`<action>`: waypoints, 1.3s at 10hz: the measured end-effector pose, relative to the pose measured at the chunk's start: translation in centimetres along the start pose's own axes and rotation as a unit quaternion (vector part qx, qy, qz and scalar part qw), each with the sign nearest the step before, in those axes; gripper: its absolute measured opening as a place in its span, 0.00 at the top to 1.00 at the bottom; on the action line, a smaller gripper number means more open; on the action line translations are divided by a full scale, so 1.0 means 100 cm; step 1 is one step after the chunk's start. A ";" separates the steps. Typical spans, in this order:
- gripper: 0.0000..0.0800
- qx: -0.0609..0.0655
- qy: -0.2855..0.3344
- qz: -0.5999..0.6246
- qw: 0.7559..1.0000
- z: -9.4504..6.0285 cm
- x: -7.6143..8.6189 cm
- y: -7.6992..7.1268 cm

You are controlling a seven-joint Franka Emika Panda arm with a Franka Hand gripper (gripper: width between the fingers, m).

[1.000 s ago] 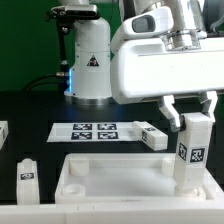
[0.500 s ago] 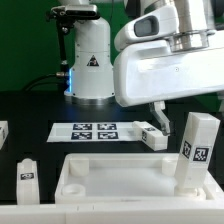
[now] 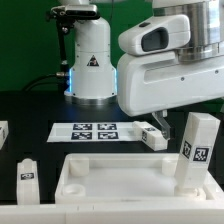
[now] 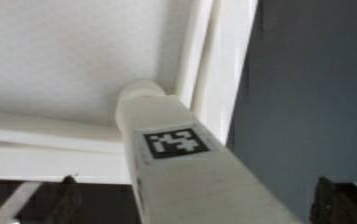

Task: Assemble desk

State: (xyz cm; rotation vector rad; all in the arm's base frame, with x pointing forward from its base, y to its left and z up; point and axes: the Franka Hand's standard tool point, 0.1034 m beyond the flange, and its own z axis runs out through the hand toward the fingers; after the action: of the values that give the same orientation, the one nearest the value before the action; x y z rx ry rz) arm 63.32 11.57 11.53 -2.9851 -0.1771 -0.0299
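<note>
Standing in the rimmed white plastic panel [image 3: 110, 161] at the exterior view's right, the tagged white block leg [image 3: 193, 150] sits untouched inside the wide-open gripper [image 4: 201, 198].

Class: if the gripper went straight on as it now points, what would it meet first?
Probably the upright leg: the wrist view shows it directly ahead of the open gripper, standing at the panel's corner. How far off is unclear.

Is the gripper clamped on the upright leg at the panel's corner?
No: in the wrist view the gripper has its fingers well clear of the leg on both sides.
</note>
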 end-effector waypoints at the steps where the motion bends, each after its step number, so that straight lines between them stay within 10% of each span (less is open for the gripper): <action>1: 0.22 0.000 0.000 0.003 1.000 0.000 0.000 0.000; 3: 0.62 -0.002 0.000 0.082 0.997 0.000 0.000 0.003; 7: 0.64 0.000 0.027 0.264 0.964 0.002 -0.001 0.009; 11: 0.64 0.032 0.025 0.558 0.829 0.008 -0.008 -0.010; 13: 0.64 0.037 0.023 0.561 0.827 0.008 -0.008 -0.009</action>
State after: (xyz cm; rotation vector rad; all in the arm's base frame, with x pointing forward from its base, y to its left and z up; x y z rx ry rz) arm 62.44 12.44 10.88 -2.5137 1.5043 0.0401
